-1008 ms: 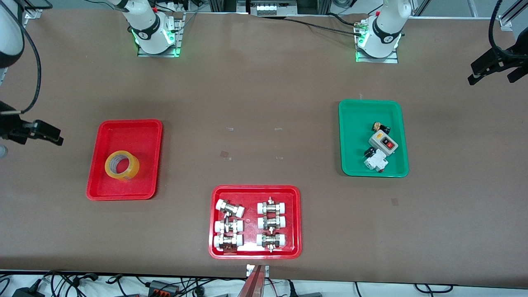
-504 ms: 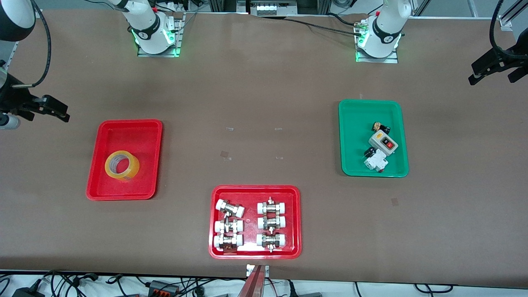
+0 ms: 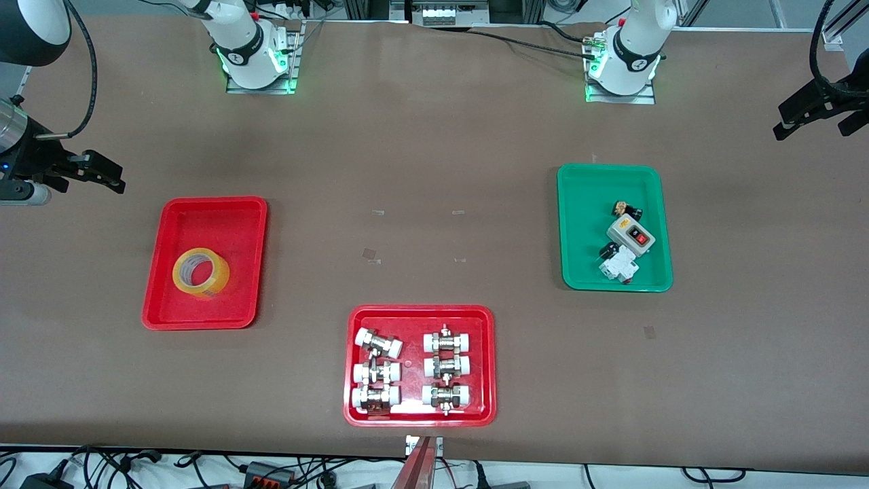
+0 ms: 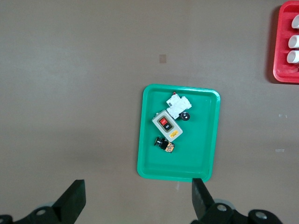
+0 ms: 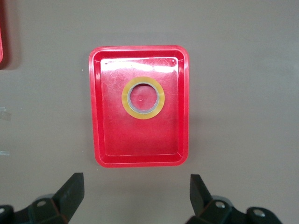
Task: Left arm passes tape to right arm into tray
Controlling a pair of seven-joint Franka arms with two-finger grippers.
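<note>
Right gripper: jaws spread wide, holding nothing; raised over bare table at the right arm's end, close to the table's edge. Both fingers show in its wrist view with the tray ahead of them.

Tray: plain red, on the table a short way from the right gripper, nearer the front camera.

Tape: yellow roll lying flat inside the tray, on the floor of the tray's half nearer the camera, clear of the rim; nothing touches it.

Left gripper: jaws spread wide, holding nothing; raised over the left arm's end of the table, well apart from the tape.

Green tray: on the table below the left gripper's wrist view; holds a switch box and small parts.

Fittings tray: red, mid-table, nearest the front camera; white-capped metal fittings in two columns.
</note>
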